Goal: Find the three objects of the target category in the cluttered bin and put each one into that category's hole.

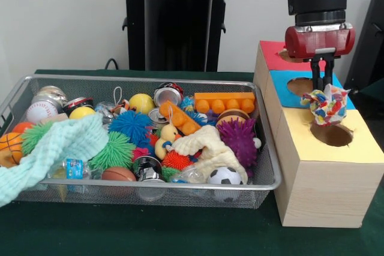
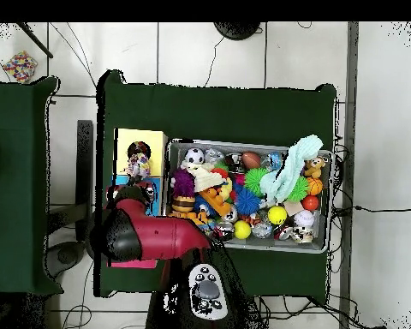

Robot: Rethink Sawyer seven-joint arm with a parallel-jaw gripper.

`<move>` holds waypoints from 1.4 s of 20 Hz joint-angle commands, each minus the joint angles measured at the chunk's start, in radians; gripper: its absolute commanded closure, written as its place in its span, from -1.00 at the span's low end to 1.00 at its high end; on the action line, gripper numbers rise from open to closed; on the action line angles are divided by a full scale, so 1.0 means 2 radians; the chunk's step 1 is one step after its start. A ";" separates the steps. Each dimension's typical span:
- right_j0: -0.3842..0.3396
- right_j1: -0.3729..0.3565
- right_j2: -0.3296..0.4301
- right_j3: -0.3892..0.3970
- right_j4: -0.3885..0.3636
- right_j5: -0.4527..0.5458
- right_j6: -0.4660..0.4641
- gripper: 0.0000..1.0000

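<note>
Multicoloured cloth ball gripped by claw above yellow hole's rim (open room around).

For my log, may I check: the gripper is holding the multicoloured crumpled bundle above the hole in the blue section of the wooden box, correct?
Not quite. The gripper does hold the multicoloured bundle, but the front view shows it above the hole in the yellow section of the wooden box, not the blue section, which lies behind.
</note>
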 commanded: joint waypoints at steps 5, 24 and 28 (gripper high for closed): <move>0.000 -0.005 -0.006 -0.020 0.014 -0.021 0.110 1.00; 0.004 -0.003 -0.012 -0.052 0.024 0.011 0.090 1.00; 0.006 0.000 -0.012 -0.063 0.030 0.017 0.090 1.00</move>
